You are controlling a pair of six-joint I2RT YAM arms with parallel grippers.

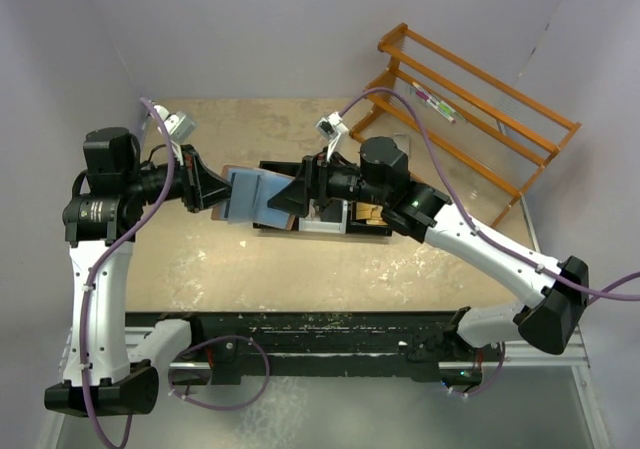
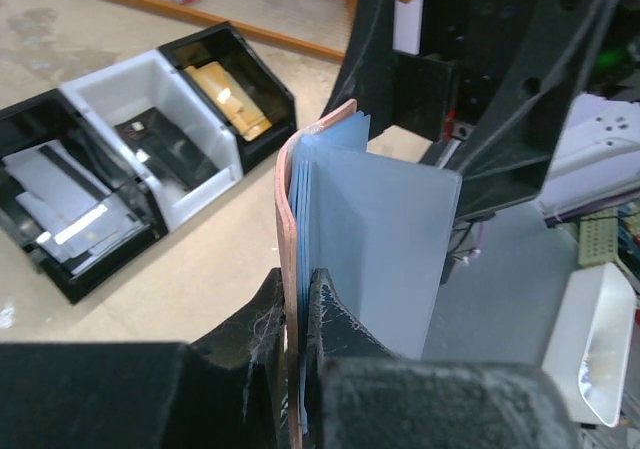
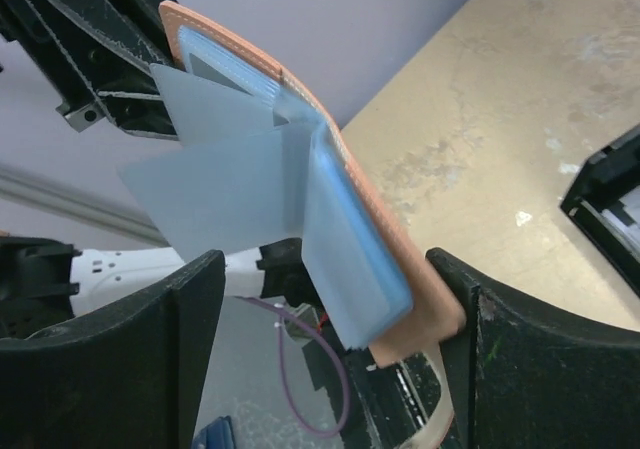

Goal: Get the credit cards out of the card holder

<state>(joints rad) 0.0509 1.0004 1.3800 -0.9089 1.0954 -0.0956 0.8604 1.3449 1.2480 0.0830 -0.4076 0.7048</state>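
Observation:
The card holder [image 1: 250,197] is a reddish-brown bifold with light blue lining, held up on edge above the table between the two arms. My left gripper [image 1: 212,191] is shut on its near edge; in the left wrist view both fingers [image 2: 335,319] pinch the brown cover [image 2: 288,199] and the lining. The holder's pale blue plastic sleeves fan out. My right gripper [image 3: 330,289] stands open around the holder's far corner [image 3: 385,219], whose brown tip is at or next to one finger. Grey cards [image 2: 60,204] lie in a tray compartment.
A three-part tray [image 1: 325,224] sits on the table behind the holder: a black bin with grey cards, a white bin [image 2: 200,119], and a black bin with tan paper pieces [image 2: 235,94]. A wooden rack [image 1: 470,119] stands at the back right.

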